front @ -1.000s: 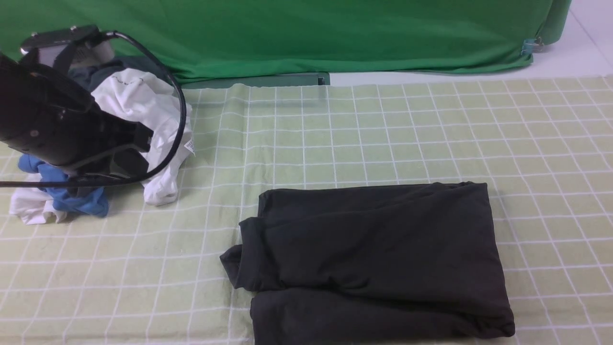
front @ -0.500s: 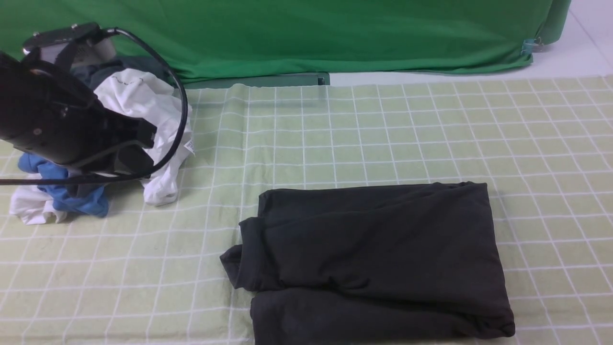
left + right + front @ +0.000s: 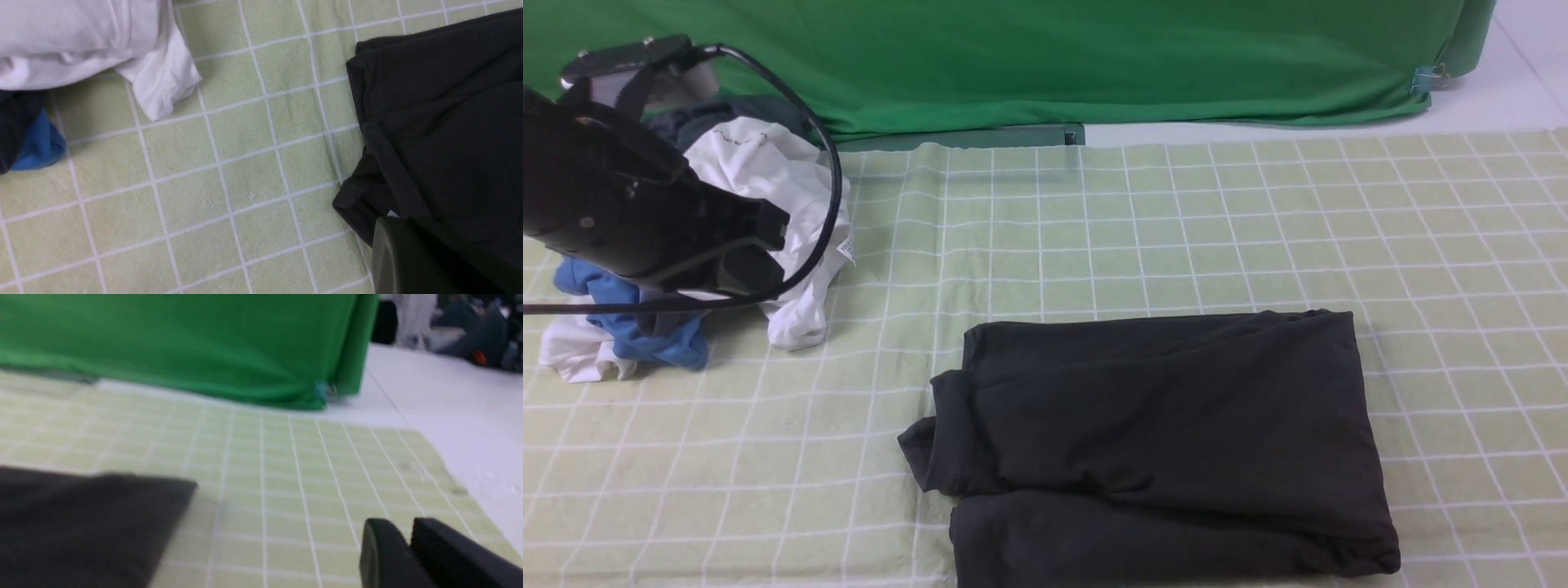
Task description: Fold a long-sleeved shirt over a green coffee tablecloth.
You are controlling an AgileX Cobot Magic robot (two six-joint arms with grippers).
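Down at the near edge, long-sleeved shirt (image 3: 1160, 445) folded flat on the green coffee tablecloth (image 3: 1176, 229), right gripper (image 3: 408, 535) empty, fingers seemingly a sliver apart in the blur, left gripper pressed together, white garment (image 3: 776, 204) beyond, green backdrop (image 3: 1045, 57) farthest.

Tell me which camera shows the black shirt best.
The front view. There the shirt lies folded on the tablecloth, nearly all of it in frame, only its near edge cut off. The left wrist view shows just one side of it, close up. The right wrist view catches one blurred corner.
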